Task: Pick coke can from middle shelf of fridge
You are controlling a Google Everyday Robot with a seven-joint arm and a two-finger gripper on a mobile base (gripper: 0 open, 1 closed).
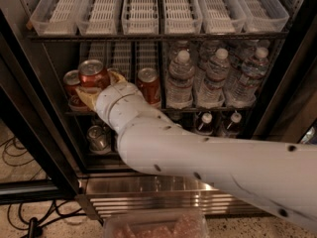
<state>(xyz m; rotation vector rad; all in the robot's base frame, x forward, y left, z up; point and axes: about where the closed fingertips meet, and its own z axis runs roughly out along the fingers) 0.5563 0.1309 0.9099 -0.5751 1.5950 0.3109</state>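
The fridge [34,133] stands open. On its middle shelf [223,109] I see four red coke cans, one mostly hidden behind my gripper. One coke can [93,72] sits between the yellowish fingers [85,98] of my gripper [101,87], a little forward of the row. A second can [71,81] stands behind it at the left. A third [148,85] stands to the right of my wrist. My white arm reaches in from the lower right and hides the shelf lane beneath it.
Several water bottles [214,78] fill the right of the middle shelf. White slotted trays [148,9] line the top rack. Silver cans [96,138] and small bottles [204,123] stand on the lower rack. Below are the ribbed steel base [148,192] and floor cables [15,155].
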